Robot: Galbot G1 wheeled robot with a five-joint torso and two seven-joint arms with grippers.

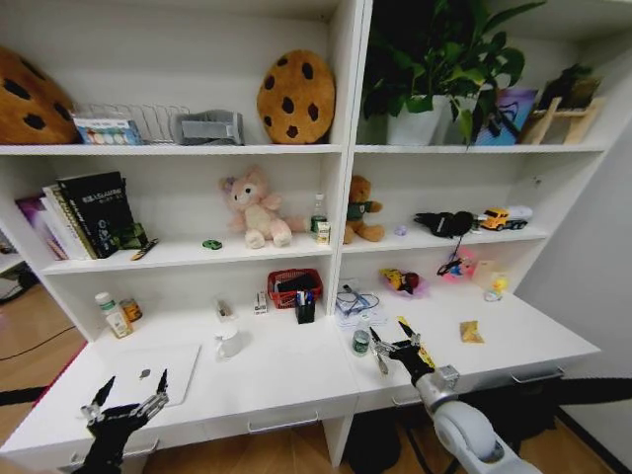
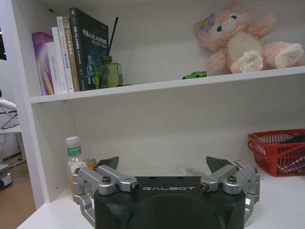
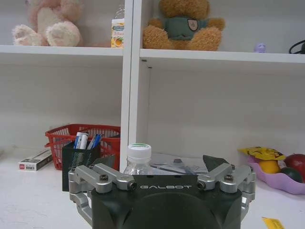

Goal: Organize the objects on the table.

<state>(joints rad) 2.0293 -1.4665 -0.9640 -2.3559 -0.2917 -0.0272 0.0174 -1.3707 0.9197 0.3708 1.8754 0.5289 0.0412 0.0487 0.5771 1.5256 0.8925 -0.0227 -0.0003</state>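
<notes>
We see the white surface [image 1: 286,380] under the shelving, with free room along its front edge between the two arms. The left gripper [image 1: 128,400] hovers at the front left corner, fingers apart, just in front of the silver laptop [image 1: 148,370], which lies flat near that edge. The right gripper [image 1: 395,341] stands over the middle right part, fingers also apart, directly before a small bottle with a green-rimmed white cap [image 3: 138,160]. A yellow ruler [image 1: 427,357] lies under or just beside this gripper; we cannot tell if they touch.

Around them: a white mug [image 1: 229,343] near the centre, a black pen holder [image 1: 305,309] with blue pens touching a red basket [image 1: 293,284] at the back wall, a green-labelled bottle [image 1: 112,314] at the back left, and a tan scrap [image 1: 471,333] alone on the right, well apart from the rest.

The right wrist view shows a pink dish of toy fruit [image 3: 281,176] behind on the surface. The left wrist view shows a tiny green toy car [image 2: 194,75] on the shelf beside the pink plush [image 2: 243,40].
</notes>
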